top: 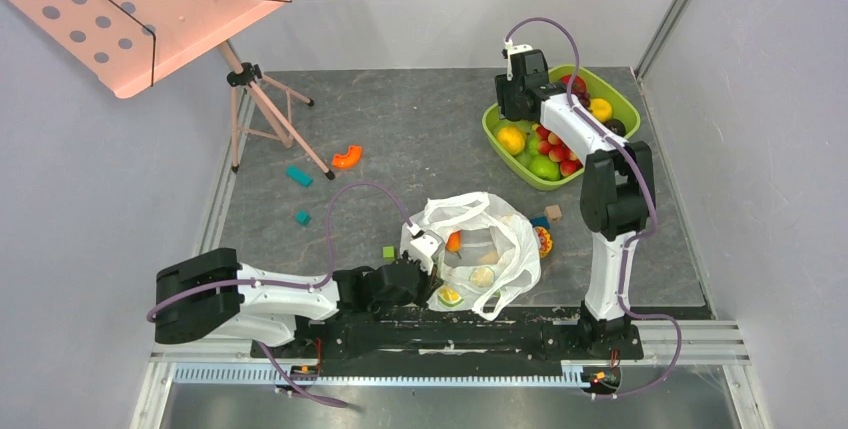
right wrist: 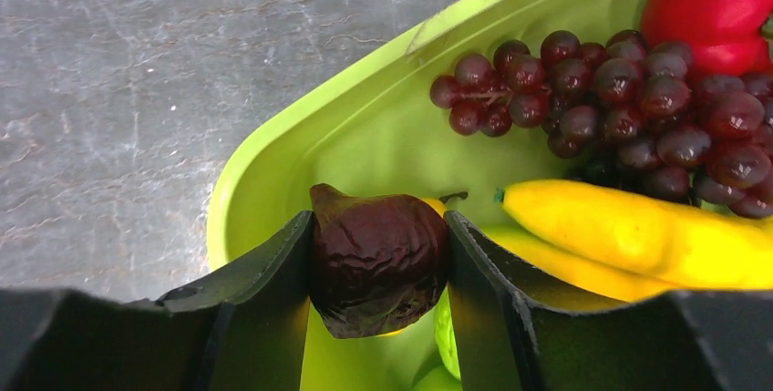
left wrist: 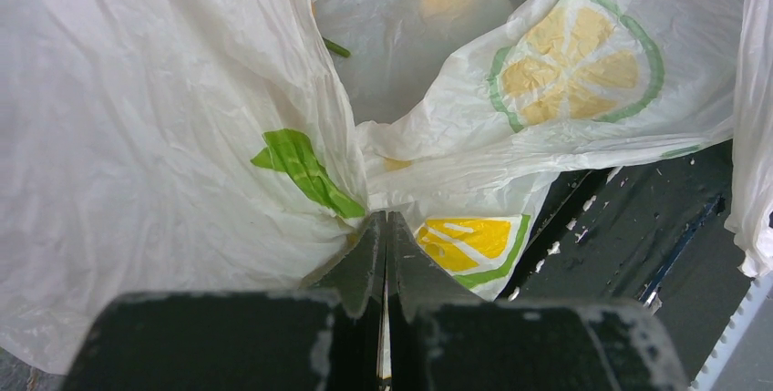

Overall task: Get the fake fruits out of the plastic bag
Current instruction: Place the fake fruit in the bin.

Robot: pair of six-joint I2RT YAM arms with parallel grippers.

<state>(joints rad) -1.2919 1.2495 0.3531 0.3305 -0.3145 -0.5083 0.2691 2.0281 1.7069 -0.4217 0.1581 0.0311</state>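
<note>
- The left hand (left wrist: 385, 259) is pressed together on a thin fold of the plastic bag (left wrist: 146, 136), low on the bag's near side. Only film is between the jaws, no fruit.
- The film looks thin and slippery. If this arm pulls hard, I think the fold can slide out or tear. The bag would then fall closed over what is inside.
- The bag's near edge hangs over the black rail (left wrist: 629, 227). A pull toward the robot may drag the bag off the surface (top: 420, 129).
- The right hand (right wrist: 378, 254) pinches a dark brown fruit (right wrist: 376, 268) above the left end of the green tray (right wrist: 301, 154), well apart from the bag.
- This fruit is wrinkled, with a pointed end, so it could slip out sideways. If it is released too close to the rim, it may bounce out onto the surface.
- The tray already holds grapes (right wrist: 592, 90) and bananas (right wrist: 629, 227), so a dropped fruit may roll.
- The bag is translucent white and crinkled, and lies at the near middle of the surface with its mouth open upward.
- It is printed with lemon slices and green leaves, which could be mistaken for real pieces.
- Inside it are fake fruits (top: 455, 241): one orange and some pale ones. I cannot tell how many.
</note>
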